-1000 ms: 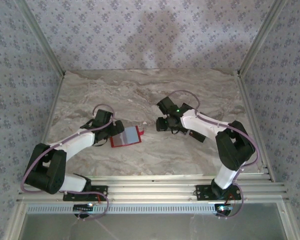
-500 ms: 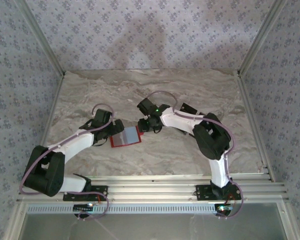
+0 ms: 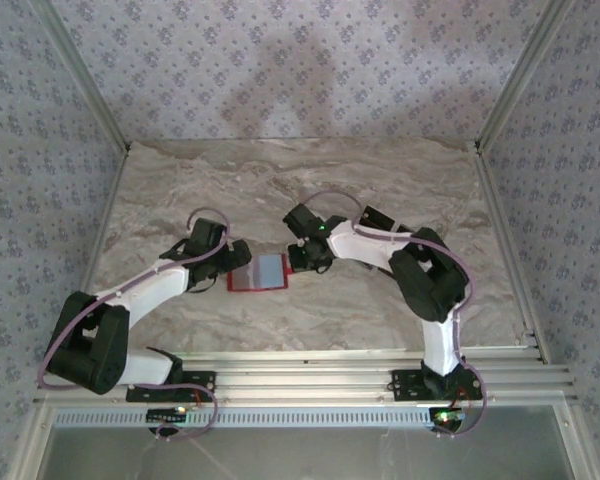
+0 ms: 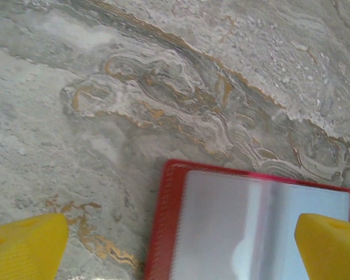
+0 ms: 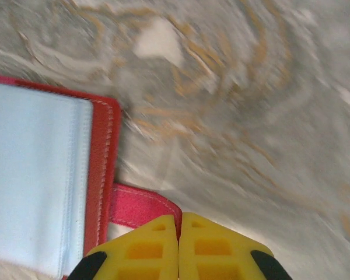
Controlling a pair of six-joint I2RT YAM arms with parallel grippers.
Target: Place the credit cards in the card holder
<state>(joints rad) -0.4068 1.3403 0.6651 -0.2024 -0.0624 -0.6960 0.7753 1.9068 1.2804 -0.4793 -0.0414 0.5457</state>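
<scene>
Left fingers (image 4: pixel 23 248) are spread fully apart, nothing held. One is seen over bare surface (image 4: pixel 134 87), the other over the left part of the card holder (image 3: pixel 265 271). The card holder is laid open and flat, grey inside up, mid-surface between the two arms. At its right edge the red tab (image 5: pixel 137 210) is met by the right fingers (image 5: pixel 157 248), which are pressed together. Whether the tab is actually pinched cannot be told, as its end is hidden under them.

Risks, as judged: if the tab gets pulled or pushed, the card holder could be dragged or flipped shut, since nothing is seen pinning it. A slip off the thin tab is also possible.

Count: one card holder, one tab, two arms
</scene>
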